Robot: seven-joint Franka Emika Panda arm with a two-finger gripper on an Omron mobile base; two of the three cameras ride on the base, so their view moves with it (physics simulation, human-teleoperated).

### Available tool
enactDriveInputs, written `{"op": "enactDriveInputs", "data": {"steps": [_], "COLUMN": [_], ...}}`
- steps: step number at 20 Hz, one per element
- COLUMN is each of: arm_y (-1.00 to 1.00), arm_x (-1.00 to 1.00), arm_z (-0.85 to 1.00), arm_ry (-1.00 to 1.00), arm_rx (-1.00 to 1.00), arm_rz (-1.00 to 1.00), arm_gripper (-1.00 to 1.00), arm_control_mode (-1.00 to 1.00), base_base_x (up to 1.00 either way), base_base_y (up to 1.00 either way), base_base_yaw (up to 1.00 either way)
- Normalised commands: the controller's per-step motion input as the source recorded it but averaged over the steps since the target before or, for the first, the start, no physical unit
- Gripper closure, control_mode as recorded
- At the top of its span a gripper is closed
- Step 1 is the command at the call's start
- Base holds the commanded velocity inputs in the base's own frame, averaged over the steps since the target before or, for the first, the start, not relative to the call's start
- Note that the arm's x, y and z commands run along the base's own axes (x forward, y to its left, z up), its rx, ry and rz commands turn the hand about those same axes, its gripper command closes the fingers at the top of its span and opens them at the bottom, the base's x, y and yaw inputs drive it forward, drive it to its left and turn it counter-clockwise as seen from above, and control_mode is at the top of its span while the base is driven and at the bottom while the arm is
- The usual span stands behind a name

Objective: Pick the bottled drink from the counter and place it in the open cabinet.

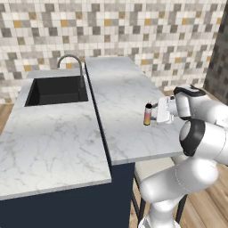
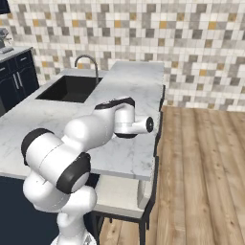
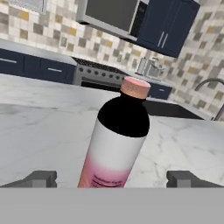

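The bottled drink [image 1: 148, 114] stands upright on the white marble counter [image 1: 120, 89], near its right edge. In the hand view the bottled drink [image 3: 117, 140] is close and central, with a pale pink cap, dark shoulder and white-to-pink body. My gripper [image 1: 154, 114] is level with it from the right and open. One fingertip [image 3: 41, 178] stands to its left and the other [image 3: 183, 178] to its right, both apart from it. In the right base view my own arm hides the bottle above the counter [image 2: 139, 86]. The open cabinet is out of view.
A black sink [image 1: 57, 90] with a curved faucet [image 1: 73, 60] is set in the adjoining marble top to the left. A stool [image 2: 119, 195] stands under the counter's near edge. Across the room are a stove [image 3: 98, 76], a microwave [image 3: 109, 15] and navy wall cabinets [image 3: 168, 24].
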Motion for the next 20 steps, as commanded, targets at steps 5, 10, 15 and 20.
{"op": "enactDriveInputs", "data": {"steps": [5, 10, 15, 20], "arm_y": [0.1, 0.0, 0.04, 0.2], "arm_x": [0.0, 0.04, 0.04, 0.0], "arm_z": [0.0, -0.02, -0.02, -0.02], "arm_ry": [0.05, 0.02, 0.05, 0.09], "arm_rx": [0.0, 0.0, 0.0, 0.0], "arm_rz": [0.0, 0.0, 0.0, 0.0], "arm_gripper": [-1.0, -1.0, -1.0, -1.0], "arm_control_mode": [-1.0, -1.0, -1.0, -1.0], "base_base_x": [0.0, 0.0, 0.0, 0.0], "base_base_y": [0.0, 0.0, 0.0, 0.0], "base_base_yaw": [0.0, 0.0, 0.0, 0.0]}}
